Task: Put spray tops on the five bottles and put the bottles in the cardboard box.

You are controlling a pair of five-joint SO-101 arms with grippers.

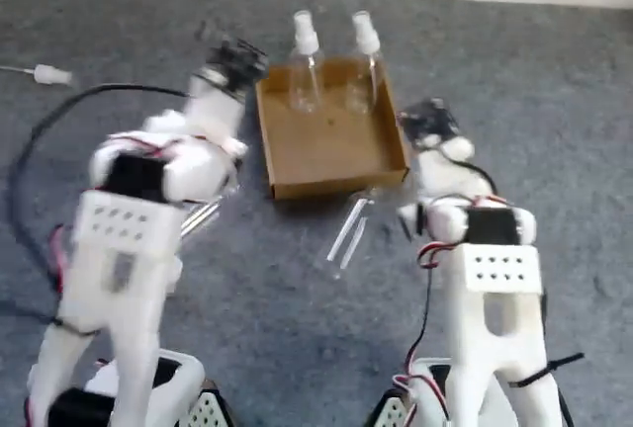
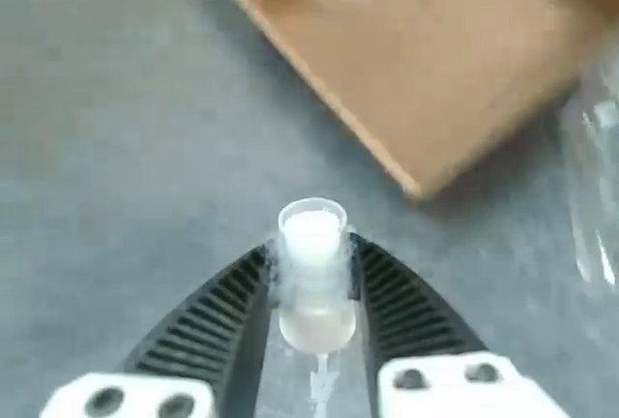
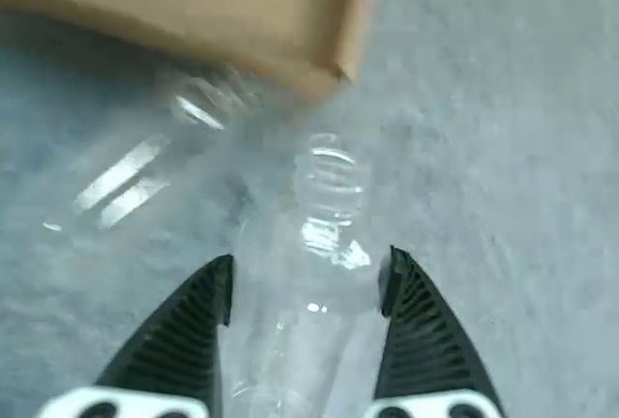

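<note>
the left gripper [image 2: 311,253] is closed on a white spray top [image 2: 311,278], which stands upright between the black fingers [image 2: 227,312] with its cap end up. in the high view this gripper [image 1: 232,59] hangs just beside the far left corner of the cardboard box [image 1: 336,175]. the box lies open on the grey carpet [image 1: 554,81] between the two arms. two capped bottles [image 1: 307,66] stand upright side by side against its far wall, both with white spray tops on. the right gripper [image 3: 309,263] clamps an open bottle [image 3: 324,234] of clear plastic; its threaded neck is bare and points toward a near corner of the box [image 3: 338,60]. in the high view the right gripper [image 1: 427,121] sits close to the box's right wall. a lying bottle [image 3: 160,162], also clear and without a top, rests on the carpet just in front of the box [image 1: 348,229], near that same corner. a loose spray top [image 1: 49,75] lies on the carpet far off to the left, well apart from the box.
</note>
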